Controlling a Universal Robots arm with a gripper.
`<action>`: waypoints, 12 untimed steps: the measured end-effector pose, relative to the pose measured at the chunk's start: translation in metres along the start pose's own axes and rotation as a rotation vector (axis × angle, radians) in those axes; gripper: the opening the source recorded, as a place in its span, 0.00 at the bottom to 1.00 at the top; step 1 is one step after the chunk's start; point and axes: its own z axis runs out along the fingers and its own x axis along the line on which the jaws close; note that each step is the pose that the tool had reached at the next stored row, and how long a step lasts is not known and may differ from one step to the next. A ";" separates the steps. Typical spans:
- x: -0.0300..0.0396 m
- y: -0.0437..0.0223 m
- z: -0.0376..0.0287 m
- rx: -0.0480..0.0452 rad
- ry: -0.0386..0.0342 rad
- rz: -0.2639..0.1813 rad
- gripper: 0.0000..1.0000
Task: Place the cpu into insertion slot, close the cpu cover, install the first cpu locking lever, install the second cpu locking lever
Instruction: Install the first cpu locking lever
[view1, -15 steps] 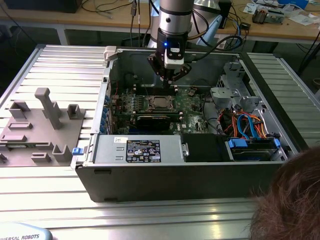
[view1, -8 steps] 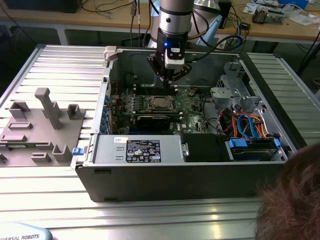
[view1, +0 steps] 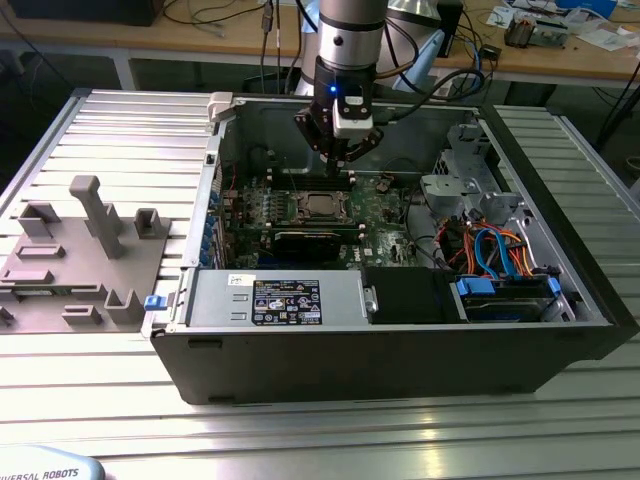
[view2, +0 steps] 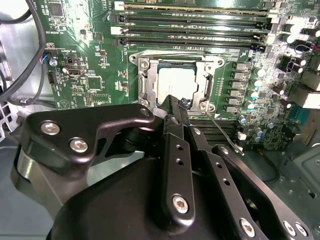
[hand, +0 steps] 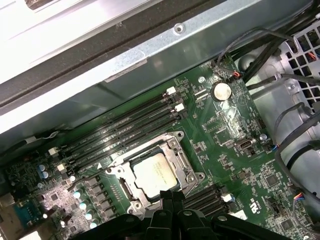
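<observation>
An open computer case lay on its side on a ribbed metal table, taking up most of the exterior view. To the exterior view's left of it sat a grey fixture plate with upright blocks. Inside the case, the green motherboard lay flat, with a silver-grey power supply box along the near wall and a tangle of blue and orange cables toward the exterior view's right.

The robot arm came down from above into the case, and its gripper hung just over the board, close above the socket area. In the second wrist view the gripper had its black fingers drawn together to a closed tip, holding nothing that could be seen, with that tip right at the near edge of the socket frame.

The insertion slot sat on the board just beside the long black memory slots. The cpu cover lay down flat over it (its square window framing the chip). The cpu rested inside the slot, its dull silver top showing through the window in both wrist views. A thin wire lever ran out from the socket's corner, slanting over the board beside the fingers.
</observation>
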 end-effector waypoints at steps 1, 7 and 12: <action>0.0000 0.0000 0.0000 0.0000 -0.0001 -0.002 0.11; 0.0001 -0.0002 0.0000 -0.0002 -0.0004 -0.015 0.11; 0.0001 -0.0002 0.0000 -0.0003 -0.0007 -0.026 0.11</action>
